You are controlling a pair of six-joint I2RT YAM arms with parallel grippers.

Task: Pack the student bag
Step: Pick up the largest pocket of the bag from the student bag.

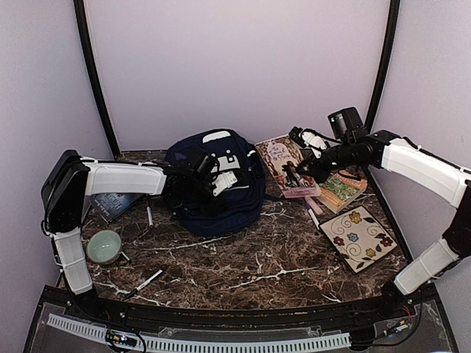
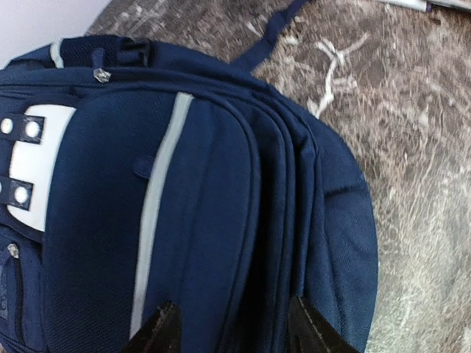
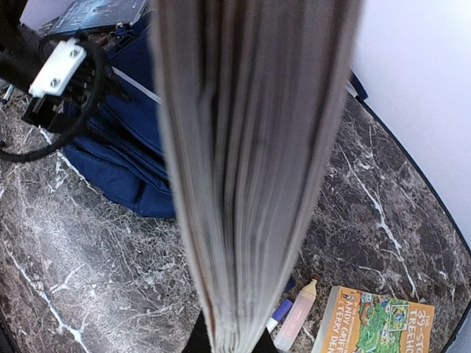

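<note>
The navy student bag (image 1: 213,187) lies flat at the middle back of the table, white stripe and patches up. My left gripper (image 1: 200,175) hovers over it, open. In the left wrist view the bag (image 2: 206,191) fills the frame and my left gripper (image 2: 235,334) has its jaws apart on either side of the zip seams. My right gripper (image 1: 307,173) is shut on a pink-covered book (image 1: 283,163) and holds it just right of the bag. In the right wrist view that book's page edges (image 3: 250,162) stand up out of the right gripper (image 3: 229,344), with the bag (image 3: 118,147) behind.
An orange book (image 1: 343,190) lies under the right arm, also seen in the right wrist view (image 3: 383,323). A highlighter (image 3: 296,322) and marker (image 3: 280,315) lie beside it. A flowered tile (image 1: 358,237) sits front right. A green bowl (image 1: 104,246), dark book (image 1: 114,204) and pens (image 1: 147,280) lie left.
</note>
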